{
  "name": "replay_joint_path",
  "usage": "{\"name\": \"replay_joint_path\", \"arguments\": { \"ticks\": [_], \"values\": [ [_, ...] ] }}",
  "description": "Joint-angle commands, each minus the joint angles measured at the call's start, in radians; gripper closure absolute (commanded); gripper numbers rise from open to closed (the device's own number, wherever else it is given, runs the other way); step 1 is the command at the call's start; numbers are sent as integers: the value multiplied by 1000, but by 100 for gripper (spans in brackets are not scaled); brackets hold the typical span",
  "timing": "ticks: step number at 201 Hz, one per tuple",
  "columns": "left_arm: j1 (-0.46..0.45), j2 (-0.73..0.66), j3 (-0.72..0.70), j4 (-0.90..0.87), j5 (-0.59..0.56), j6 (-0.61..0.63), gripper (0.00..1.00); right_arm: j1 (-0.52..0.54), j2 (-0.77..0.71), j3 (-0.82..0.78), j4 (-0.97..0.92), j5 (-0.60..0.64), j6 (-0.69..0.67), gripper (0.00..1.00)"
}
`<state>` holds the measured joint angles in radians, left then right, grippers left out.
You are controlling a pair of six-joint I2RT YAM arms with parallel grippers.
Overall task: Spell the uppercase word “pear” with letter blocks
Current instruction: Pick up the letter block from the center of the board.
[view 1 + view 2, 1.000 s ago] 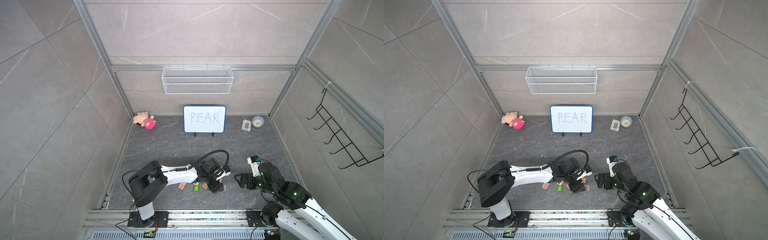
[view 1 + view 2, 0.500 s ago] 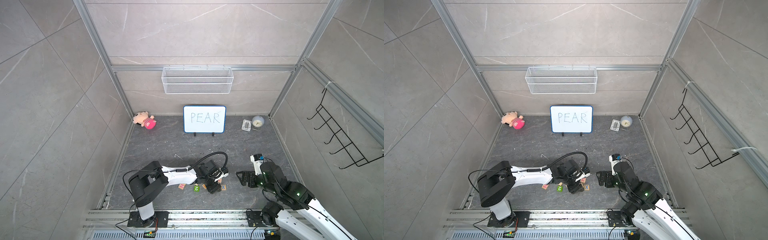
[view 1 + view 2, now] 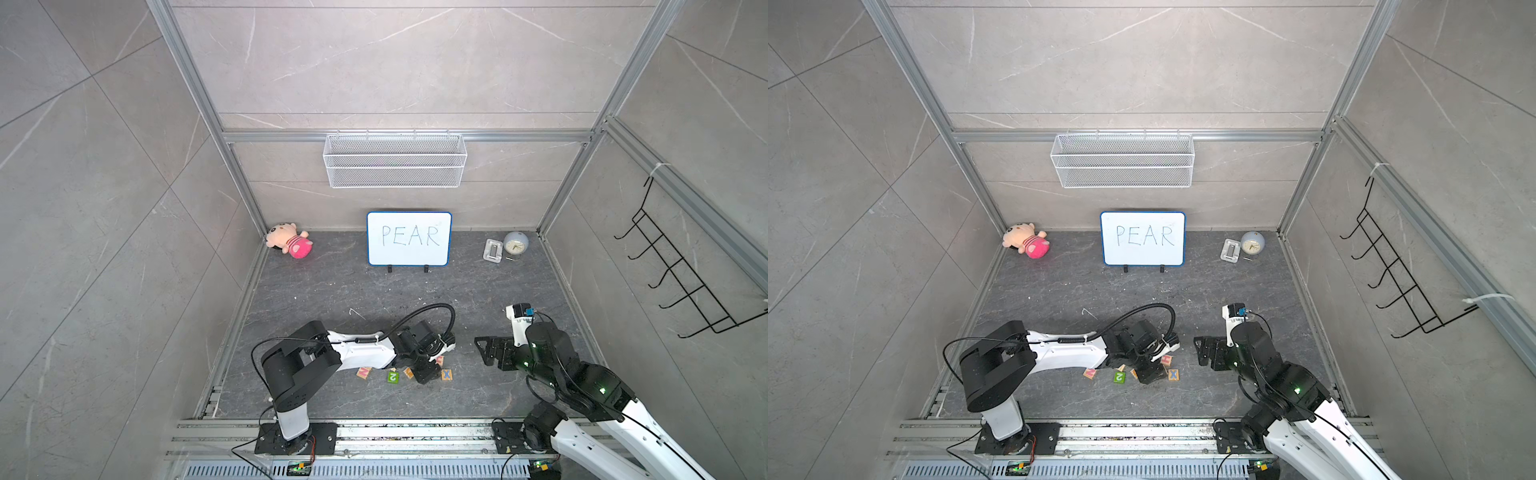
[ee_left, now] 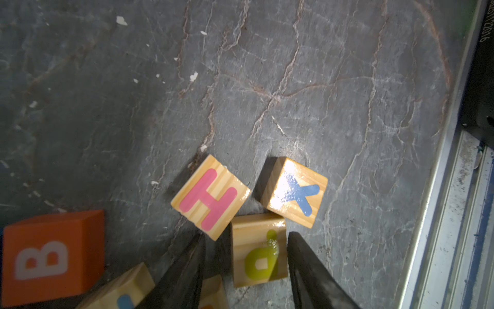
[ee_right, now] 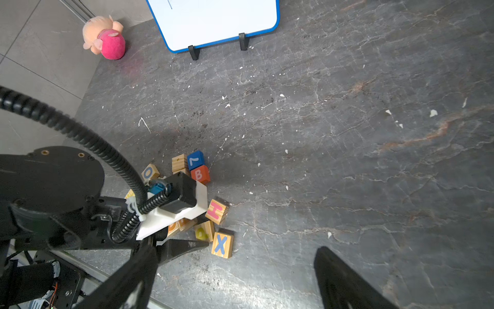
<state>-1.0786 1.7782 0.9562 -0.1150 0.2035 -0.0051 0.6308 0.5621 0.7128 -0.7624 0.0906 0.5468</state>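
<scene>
- left pincer (image 4: 245, 235) stood half open astride the yellow p block (image 4: 258, 251), gripping nothing yet.
- it lay at the whiteboard's (image 3: 409, 239) 6 o'clock.
- a clean squeeze needed centring, clear of the h block (image 4: 211, 196).

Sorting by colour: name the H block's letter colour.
Pink, on the H block; clearest in left wrist view.

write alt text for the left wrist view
The left gripper straddles the P block, a pale wooden cube with a yellow-green letter, a gap showing on one side. Beside it on the dark stone table lie a pink H block, a blue X block and an orange B cube.
</scene>
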Motion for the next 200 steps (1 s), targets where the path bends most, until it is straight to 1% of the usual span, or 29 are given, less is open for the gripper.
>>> {"name": "replay_joint_path", "arguments": {
  "ticks": [1, 9, 14, 23, 29, 57, 107, 127, 151, 175, 200],
  "values": [
    [-7, 19, 8, -7, -13, -7, 49, 4, 17, 24, 37, 11, -17, 5],
    [-7, 22, 7, -6, -17, -7, 49, 4, 21, 26, 45, 8, -22, 5],
    [-7, 25, 8, -7, -18, -8, 47, 4, 22, 25, 53, 6, -26, 5],
    [-9, 30, 10, -9, -21, -9, 35, 5, 27, 28, 61, 1, -35, 5],
    [-13, 32, 12, -9, -24, -10, 32, 4, 29, 32, 63, 5, -38, 5],
    [-31, 44, 12, 9, -39, -15, 32, 3, 37, 44, 66, 9, -55, 5],
    [-42, 69, -3, 40, -65, -16, 43, 4, 23, 45, 75, 20, -74, 5],
    [-49, 58, -12, 28, -73, -6, 43, 4, 21, 43, 74, 20, -82, 5],
    [-49, 3, -23, 0, -77, -4, 42, 4, 24, 47, 71, 20, -84, 5],
    [-49, -48, -12, -50, -81, -3, 38, 4, 27, 50, 75, 20, -89, 5],
    [-49, -41, -10, -87, -84, 15, 38, 4, 28, 50, 90, 5, -100, 4]
  ]
}}
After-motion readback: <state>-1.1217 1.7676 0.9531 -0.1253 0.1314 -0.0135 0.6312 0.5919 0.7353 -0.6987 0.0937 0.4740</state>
